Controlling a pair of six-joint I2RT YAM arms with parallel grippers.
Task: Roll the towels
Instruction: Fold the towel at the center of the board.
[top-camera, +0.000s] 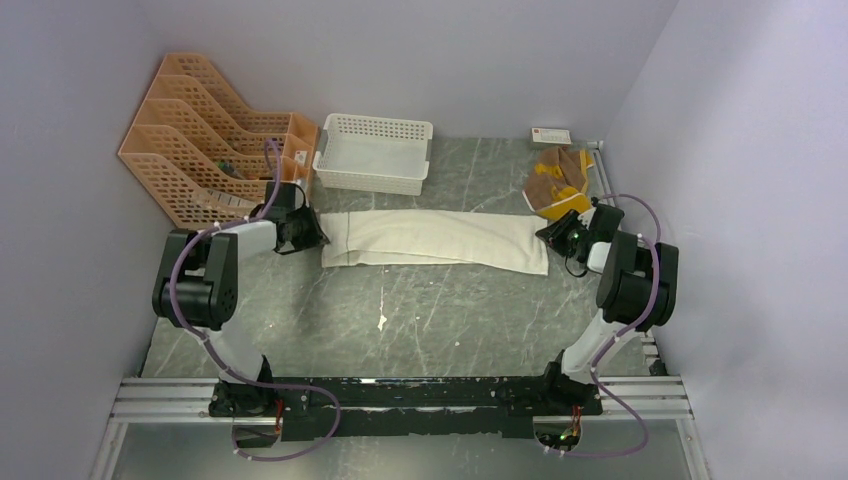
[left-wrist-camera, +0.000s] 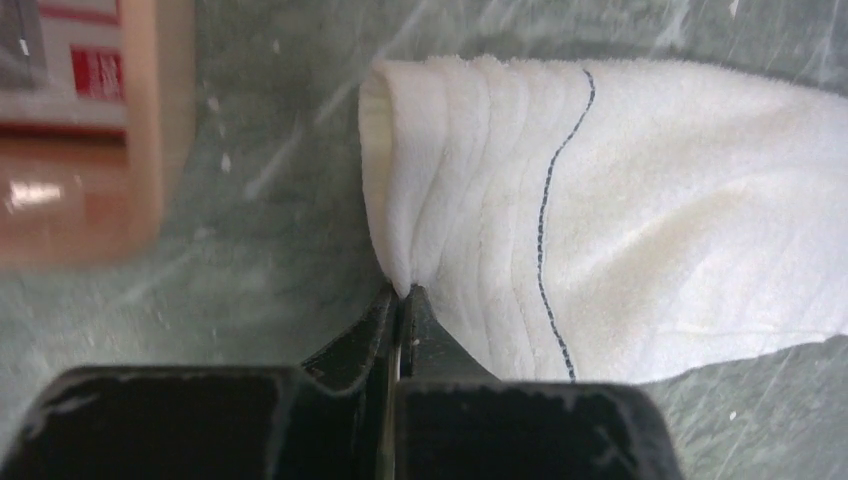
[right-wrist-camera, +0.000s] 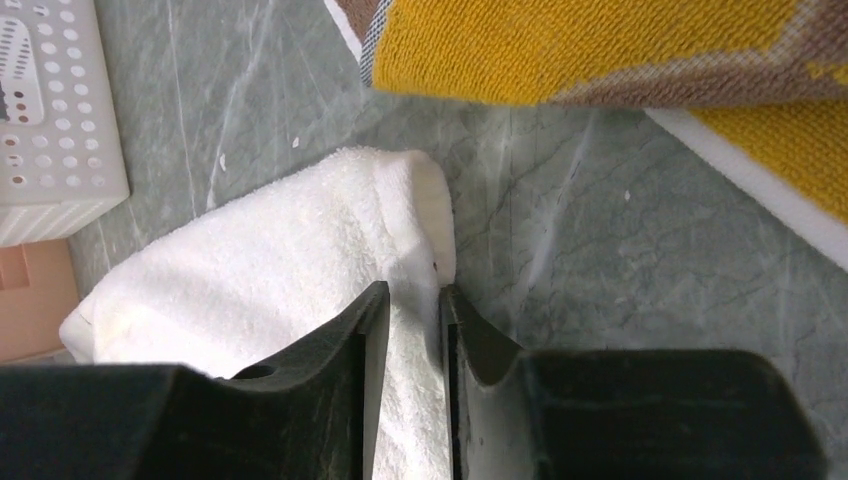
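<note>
Two towels on desk (top-camera: 450, 310): cream towel (top-camera: 435, 240) flat, brown-yellow towel (top-camera: 557, 180) crumpled; left gripper (left-wrist-camera: 400, 292) clamped on cream end, right gripper (right-wrist-camera: 412, 300) slightly parted astride other end.

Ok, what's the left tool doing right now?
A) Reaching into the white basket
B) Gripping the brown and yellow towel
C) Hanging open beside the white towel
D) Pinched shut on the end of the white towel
D: in the left wrist view the left tool is closed with the bunched end of the white towel caught at its tips.
</note>
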